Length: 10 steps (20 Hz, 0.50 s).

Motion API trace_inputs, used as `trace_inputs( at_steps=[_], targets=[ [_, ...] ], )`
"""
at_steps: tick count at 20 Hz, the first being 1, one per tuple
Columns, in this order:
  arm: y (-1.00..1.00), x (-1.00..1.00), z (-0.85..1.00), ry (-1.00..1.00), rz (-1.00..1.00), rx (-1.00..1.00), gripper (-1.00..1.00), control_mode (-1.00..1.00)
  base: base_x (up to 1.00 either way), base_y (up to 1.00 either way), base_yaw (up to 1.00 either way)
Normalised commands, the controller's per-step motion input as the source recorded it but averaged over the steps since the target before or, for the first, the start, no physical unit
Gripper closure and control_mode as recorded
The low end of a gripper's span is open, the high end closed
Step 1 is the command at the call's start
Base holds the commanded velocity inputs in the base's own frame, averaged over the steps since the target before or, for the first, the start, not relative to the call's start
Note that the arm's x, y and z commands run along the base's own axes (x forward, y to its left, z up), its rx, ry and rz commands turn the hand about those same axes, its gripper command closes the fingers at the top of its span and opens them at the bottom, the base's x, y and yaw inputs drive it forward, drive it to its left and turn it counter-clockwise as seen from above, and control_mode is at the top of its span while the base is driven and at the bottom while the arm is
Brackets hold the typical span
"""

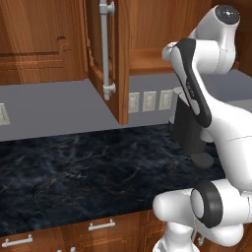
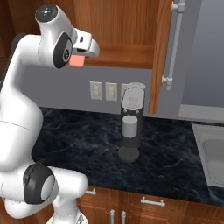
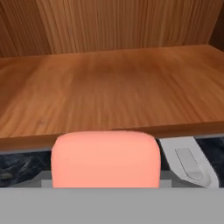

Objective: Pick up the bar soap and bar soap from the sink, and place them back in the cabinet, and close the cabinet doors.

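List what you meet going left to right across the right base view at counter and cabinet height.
Robot arm → bar soap in the claw → wall outlets → dark countertop appliance → open cabinet door → its bar handle → sink.

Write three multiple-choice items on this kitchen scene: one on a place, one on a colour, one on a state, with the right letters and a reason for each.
1. Where is the bar soap?
A. in the sink
B. at the gripper, before the cabinet shelf
C. on the counter

2. What colour is the soap?
A. salmon-pink
B. white
C. green

3. How stands the cabinet door with the silver handle?
A. shut
B. open
C. taken off

Answers: 1 B, the hand view shows the bar just short of the shelf edge. 2 A, it is pink in the right base and hand views. 3 B, the door swings out and the shelf shows.
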Motion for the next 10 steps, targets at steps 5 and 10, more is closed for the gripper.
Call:
trace_inputs(
  at_steps=[5,10],
  targets=[
    [0.0,0.09,0.0,-0.18,0.0,0.0,1.0,-1.0,0.0,0.0,0.0],
    [0.0,0.26,0.0,-0.12,0.0,0.0,1.0,-1.0,0.0,0.0,0.0]
  ],
)
